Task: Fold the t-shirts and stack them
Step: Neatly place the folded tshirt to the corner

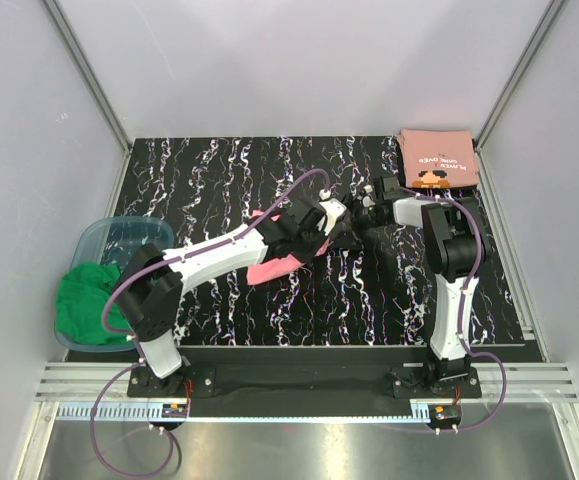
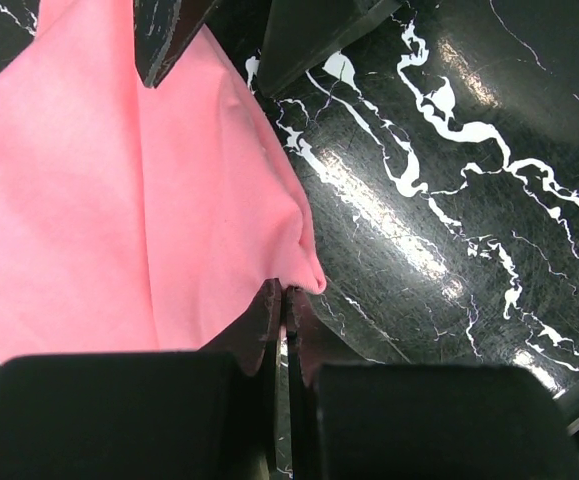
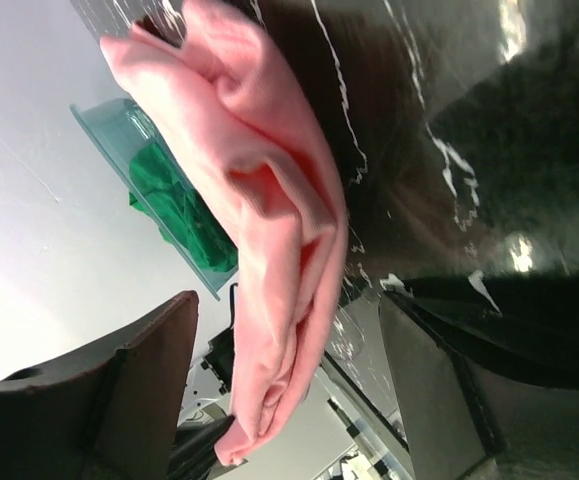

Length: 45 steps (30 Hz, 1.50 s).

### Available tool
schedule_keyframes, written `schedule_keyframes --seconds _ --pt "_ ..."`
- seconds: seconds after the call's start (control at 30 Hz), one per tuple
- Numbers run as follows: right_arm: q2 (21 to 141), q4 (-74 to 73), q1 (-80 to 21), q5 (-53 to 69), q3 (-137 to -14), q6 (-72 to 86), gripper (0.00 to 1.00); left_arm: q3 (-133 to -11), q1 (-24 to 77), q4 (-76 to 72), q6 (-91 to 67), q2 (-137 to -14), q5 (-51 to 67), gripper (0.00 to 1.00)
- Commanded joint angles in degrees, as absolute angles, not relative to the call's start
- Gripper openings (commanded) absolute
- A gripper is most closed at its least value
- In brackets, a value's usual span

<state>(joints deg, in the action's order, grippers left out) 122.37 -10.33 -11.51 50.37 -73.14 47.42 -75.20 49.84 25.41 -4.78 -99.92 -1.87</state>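
Pink t-shirt: corner clenched in left pincer, above counter. Right pincer: released, jaws astride the shirt. Salmon t-shirt: folded, far right corner.

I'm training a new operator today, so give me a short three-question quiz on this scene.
1. True or false: the left gripper is shut on the pink tee.
2. Where does the salmon tee lie? A) under the pink tee B) far right corner of the table C) near left edge
3. Fill in: the bin holds a ___ cloth.
Key: 1 true; 2 B; 3 green.
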Motion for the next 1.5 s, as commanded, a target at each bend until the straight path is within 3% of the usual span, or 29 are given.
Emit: schedule_keyframes --seconds 0.0,0.3,0.63,0.67,0.73,0.8,0.9,0.93,0.97,1.1,1.47 --pt "125.0 -8.9 -12.1 46.7 -74.7 47.5 0.8 -77.3 49.6 24.5 -4.2 -95.8 -1.5 0.0" --pt "128.4 -7.6 -13.1 44.6 -77.6 48.3 0.75 -76.8 49.6 24.5 -4.1 -94.7 -1.1 0.0" --pt "128.9 -8.2 -14.5 43.8 -79.3 46.1 0.5 -75.6 49.6 24.1 -4.1 -94.3 -0.4 0.0" --pt "128.4 -8.0 -14.5 43.5 -79.2 45.9 0.45 -75.2 49.6 23.8 -4.1 -94.2 0.6 0.0" --pt "128.1 -8.2 -14.4 43.0 -79.5 44.9 0.18 -74.7 49.6 23.4 -4.3 -94.4 1.8 0.0" --pt "128.2 -10.9 -14.6 41.6 -81.1 42.4 0.0 -74.4 49.6 23.4 -4.7 -94.6 4.5 0.0" --pt "127.7 -16.9 -14.5 38.1 -85.0 36.3 0.0 -73.1 49.6 22.6 -6.4 -94.1 8.1 0.03" --pt "127.6 -19.4 -14.7 36.7 -87.9 34.0 0.0 -72.5 49.5 22.2 -7.4 -93.8 8.3 0.09" --pt "127.4 -25.3 -14.7 33.0 -89.4 31.7 0.0 -71.9 49.4 21.3 -8.9 -93.3 8.3 0.22" --pt "126.6 -36.8 -14.6 22.4 -96.2 18.1 0.0 -68.1 48.3 19.7 -12.2 -88.8 7.0 0.43" --pt "127.2 -51.3 -14.5 -8.0 -112.0 -0.3 0.0 -56.9 43.5 20.6 -14.5 -72.3 9.9 0.43"
